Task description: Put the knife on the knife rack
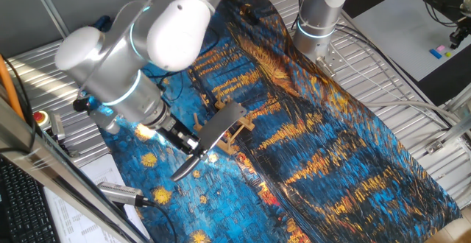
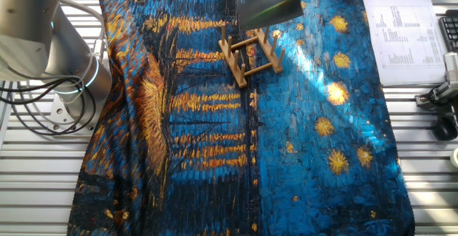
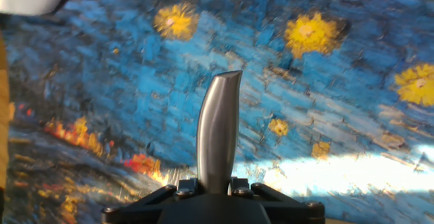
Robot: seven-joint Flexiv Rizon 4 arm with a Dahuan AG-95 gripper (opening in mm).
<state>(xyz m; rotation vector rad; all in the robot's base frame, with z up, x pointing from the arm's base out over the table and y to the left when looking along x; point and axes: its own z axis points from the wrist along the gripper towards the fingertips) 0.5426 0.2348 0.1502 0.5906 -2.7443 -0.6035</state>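
Steel knife (image 1: 221, 127): rigid, heavy, slick; lifted, centre frame.
End effector (image 1: 193, 146): clamped on handle (image 3: 218, 125).
Rack (image 2: 250, 54): light wood, tips easily.

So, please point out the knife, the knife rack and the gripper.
knife (image 2: 270, 8), the other fixed view, middle of the blade.
knife rack (image 2: 248, 52), the other fixed view, a wooden rail.
gripper (image 1: 195, 149), one fixed view, between the fingertips.
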